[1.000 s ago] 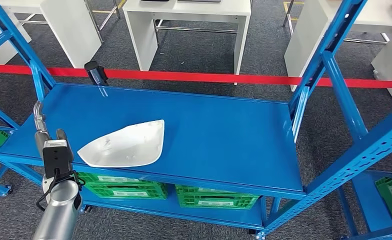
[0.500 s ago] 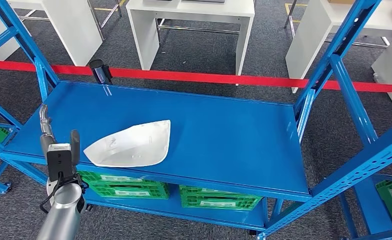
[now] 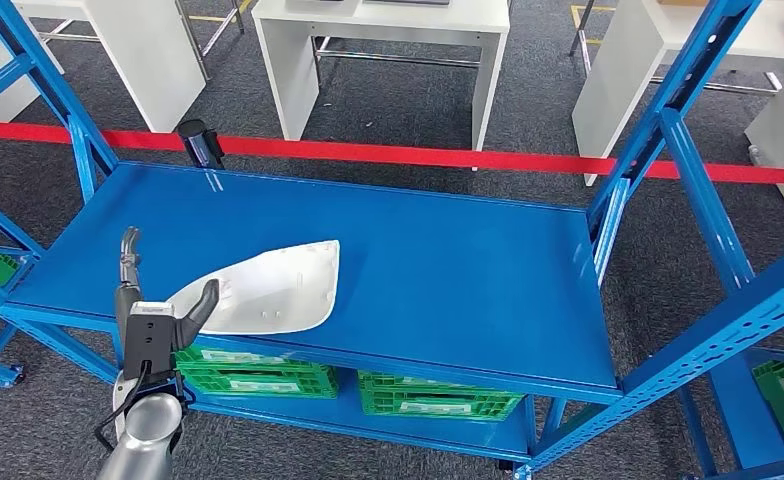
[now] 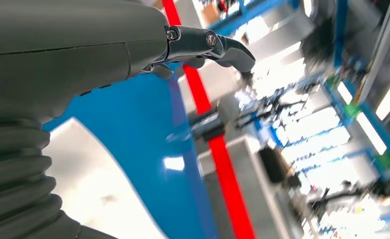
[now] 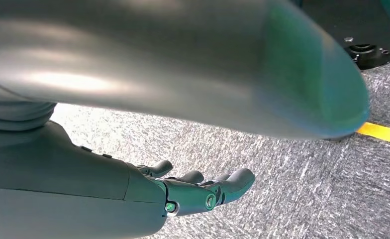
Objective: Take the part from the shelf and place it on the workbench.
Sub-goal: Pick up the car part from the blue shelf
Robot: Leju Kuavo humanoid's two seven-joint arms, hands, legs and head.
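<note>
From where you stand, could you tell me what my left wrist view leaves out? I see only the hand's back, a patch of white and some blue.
Observer: In the head view the left hand is open at the shelf's front edge, its thumb against the near end of the white part.
Operator: Thank you. Does the hand hold the part?
Observer: Not as far as I can tell; the part lies flat on the shelf with nothing closed on it.
Operator: And where is my right hand?
Observer: The right wrist view shows the right hand hanging over grey carpet, fingers loosely curled, holding nothing.
</note>
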